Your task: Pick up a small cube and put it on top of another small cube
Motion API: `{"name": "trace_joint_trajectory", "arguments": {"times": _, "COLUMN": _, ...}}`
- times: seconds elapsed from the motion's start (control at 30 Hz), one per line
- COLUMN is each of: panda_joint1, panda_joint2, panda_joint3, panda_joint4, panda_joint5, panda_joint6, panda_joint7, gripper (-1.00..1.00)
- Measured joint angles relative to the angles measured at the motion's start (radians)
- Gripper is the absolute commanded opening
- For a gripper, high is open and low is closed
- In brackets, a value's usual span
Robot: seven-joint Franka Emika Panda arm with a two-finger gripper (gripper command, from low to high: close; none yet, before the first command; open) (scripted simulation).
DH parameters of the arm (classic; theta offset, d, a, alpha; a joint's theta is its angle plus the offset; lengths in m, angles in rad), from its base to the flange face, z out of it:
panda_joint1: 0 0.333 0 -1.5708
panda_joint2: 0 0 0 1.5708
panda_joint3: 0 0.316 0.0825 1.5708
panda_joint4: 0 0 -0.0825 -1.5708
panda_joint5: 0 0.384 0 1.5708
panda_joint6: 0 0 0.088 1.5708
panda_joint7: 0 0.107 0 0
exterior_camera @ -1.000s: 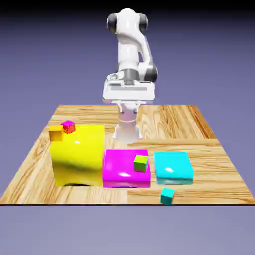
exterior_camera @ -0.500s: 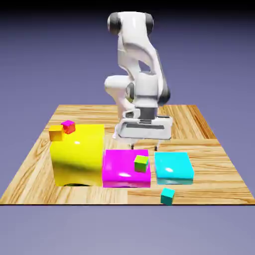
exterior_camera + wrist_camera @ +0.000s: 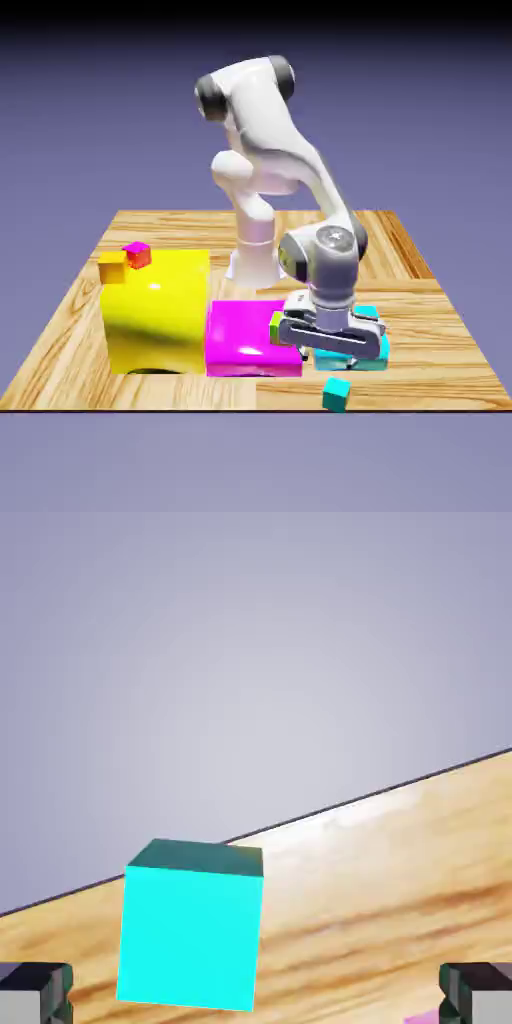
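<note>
The small teal cube (image 3: 337,393) rests on the wood near the table's front edge. In the hand view the same cube (image 3: 190,927) shows large, left of the middle and ahead of the fingers. My gripper (image 3: 332,356) hangs low over the flat cyan block, just behind the teal cube and apart from it. Its grey fingertips (image 3: 35,992) sit far apart in the hand view's bottom corners, so it is open with nothing between them. The olive-green cube (image 3: 274,323) sits on the magenta block, mostly hidden behind my hand.
A tall yellow block (image 3: 158,305) stands at the exterior view's left with an orange cube (image 3: 112,266) and a red-pink cube (image 3: 138,254) on it. The magenta block (image 3: 240,338) and the flat cyan block (image 3: 374,350) lie side by side. The table's front edge (image 3: 250,408) runs close to the teal cube.
The arm has swung down and forward from high at the back to low over the cyan block. The jaws spread wider early on. No cube has moved.
</note>
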State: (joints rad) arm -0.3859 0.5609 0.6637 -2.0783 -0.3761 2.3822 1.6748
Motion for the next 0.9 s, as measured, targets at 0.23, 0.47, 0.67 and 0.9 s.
{"name": "trace_joint_trajectory", "arguments": {"times": 0.23, "panda_joint1": 0.064, "panda_joint2": 0.179, "panda_joint3": -0.074, "panda_joint4": 0.044, "panda_joint5": -0.108, "panda_joint6": 0.090, "panda_joint7": 0.094, "gripper": -1.00}}
{"name": "trace_joint_trajectory", "arguments": {"times": 0.47, "panda_joint1": -0.002, "panda_joint2": -0.002, "panda_joint3": 0.001, "panda_joint4": 0.001, "panda_joint5": 0.021, "panda_joint6": -0.037, "panda_joint7": 0.000, "gripper": -1.00}}
{"name": "trace_joint_trajectory", "arguments": {"times": 0.67, "panda_joint1": 0.063, "panda_joint2": -0.219, "panda_joint3": -0.115, "panda_joint4": -0.128, "panda_joint5": 0.176, "panda_joint6": -0.082, "panda_joint7": -0.167, "gripper": -1.00}}
{"name": "trace_joint_trajectory", "arguments": {"times": 0.9, "panda_joint1": 0.137, "panda_joint2": -0.473, "panda_joint3": -0.251, "panda_joint4": -0.279, "panda_joint5": 0.357, "panda_joint6": -0.135, "panda_joint7": -0.362, "gripper": -1.00}}
